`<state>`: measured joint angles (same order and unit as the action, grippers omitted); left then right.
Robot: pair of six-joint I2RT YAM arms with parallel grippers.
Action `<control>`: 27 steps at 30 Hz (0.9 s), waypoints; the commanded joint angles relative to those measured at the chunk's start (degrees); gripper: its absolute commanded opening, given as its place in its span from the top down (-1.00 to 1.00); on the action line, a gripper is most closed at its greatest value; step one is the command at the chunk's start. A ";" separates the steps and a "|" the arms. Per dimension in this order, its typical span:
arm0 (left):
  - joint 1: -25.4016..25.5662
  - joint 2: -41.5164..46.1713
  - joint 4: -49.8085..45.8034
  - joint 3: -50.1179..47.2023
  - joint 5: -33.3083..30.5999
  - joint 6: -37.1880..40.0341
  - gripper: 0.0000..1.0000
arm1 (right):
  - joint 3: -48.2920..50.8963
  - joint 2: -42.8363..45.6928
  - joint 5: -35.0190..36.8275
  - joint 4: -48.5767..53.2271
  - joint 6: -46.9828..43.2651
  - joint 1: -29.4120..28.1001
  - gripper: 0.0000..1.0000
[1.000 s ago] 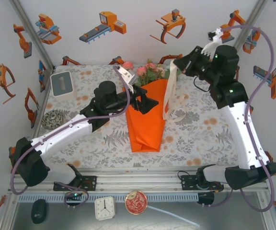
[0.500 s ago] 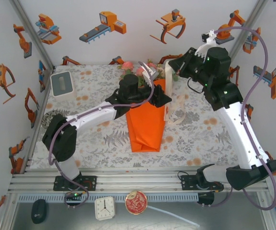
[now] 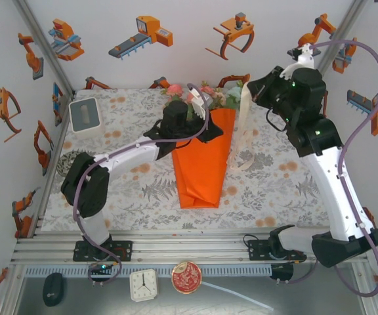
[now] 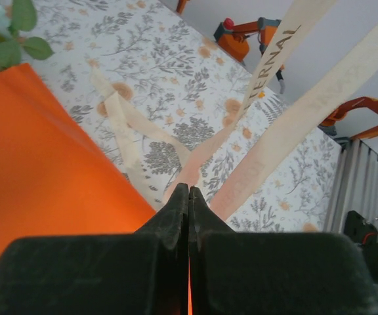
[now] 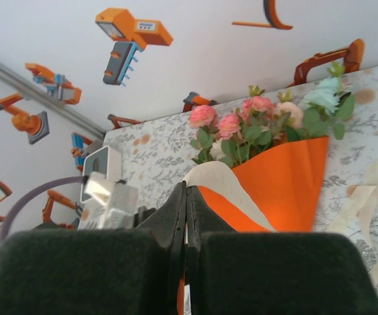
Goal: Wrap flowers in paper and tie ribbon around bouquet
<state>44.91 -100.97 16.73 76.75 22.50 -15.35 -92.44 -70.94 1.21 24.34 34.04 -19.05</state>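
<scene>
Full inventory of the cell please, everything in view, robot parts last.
flowers: one bunch, pink, cream and pale blue with green leaves, sticking out of the cone's far end
paper: one sheet, orange, wrapped as a cone, table centre
ribbon: one, cream-white, hanging to the right of the cone, end lying on the table
tablecloth: one, white with grey and orange floral print, covering the table
box: one, white and grey, far left corner
clock: one, white, in front of the table
tin: one, red, round, beside the clock
mouse: one, black, near left
left end effector: black, shut on nothing above the cone
right end effector: black, shut on the ribbon, raised
</scene>
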 commanded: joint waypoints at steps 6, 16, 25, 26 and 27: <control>5.90 1.76 5.87 -3.00 -2.88 8.61 -0.01 | -0.82 0.47 0.60 -1.38 0.17 0.51 1.00; 11.41 -10.31 17.44 -1.39 -18.95 9.30 -0.36 | -3.99 -0.95 1.43 -0.52 -1.00 0.53 1.00; 10.89 -16.14 17.81 -0.44 -21.87 7.22 0.45 | -4.15 -0.46 1.98 -0.34 -2.06 0.58 1.00; 10.61 -16.03 17.75 -0.59 -21.14 6.58 0.71 | -4.00 -0.39 2.47 -0.15 -2.37 0.60 1.00; 10.26 -15.35 17.49 -0.95 -21.00 6.09 0.97 | -3.76 -0.22 3.18 -0.05 -2.80 0.62 1.00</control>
<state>55.86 -117.03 31.57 75.00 1.13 -7.97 -95.02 -71.72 2.26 24.67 32.93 -18.65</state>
